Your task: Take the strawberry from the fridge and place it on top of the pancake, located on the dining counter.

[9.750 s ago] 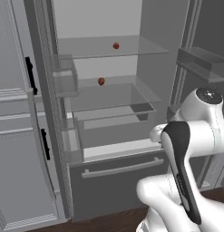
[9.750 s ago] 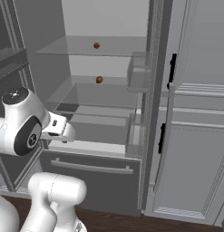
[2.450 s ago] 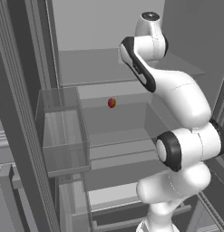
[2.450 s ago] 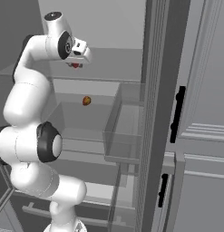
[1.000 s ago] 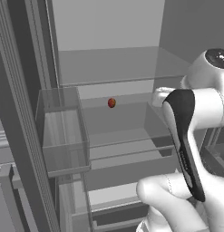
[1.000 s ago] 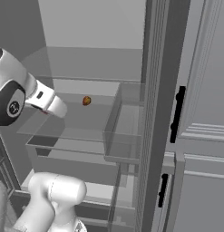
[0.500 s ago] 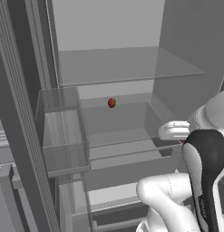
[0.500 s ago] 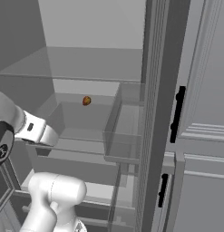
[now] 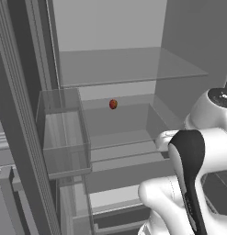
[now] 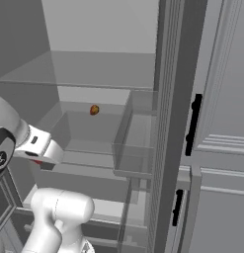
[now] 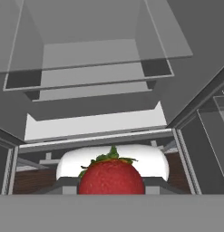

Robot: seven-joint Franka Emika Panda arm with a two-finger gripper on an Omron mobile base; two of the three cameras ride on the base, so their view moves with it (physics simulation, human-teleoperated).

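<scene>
Holding: the gripper point(image 11: 111, 192) was clenched on the strawberry point(image 11: 111, 177), which sat at six o'clock in the hand view, green leaves pointing to twelve o'clock.
Arm: the white arm was folded low in front of the open fridge point(image 9: 124, 69), at about four o'clock in the left base view.
Step in hand: probably carrying the fruit out of the fridge toward the dining counter.
Doing it well: grip should stay firm but gentle, since the berry would likely bruise; the wrist should clear the glass shelf point(image 9: 128, 64) and the clear door bin point(image 9: 64, 133) on the way out.
Other item: a small reddish-brown thing point(image 9: 113, 104) lay on a lower shelf, near the back wall.
Surface: pale interior, clear glass shelves.
Room: light-grey panelled cabinets with black handles point(image 10: 193, 126) stood at three o'clock in the right base view.
</scene>
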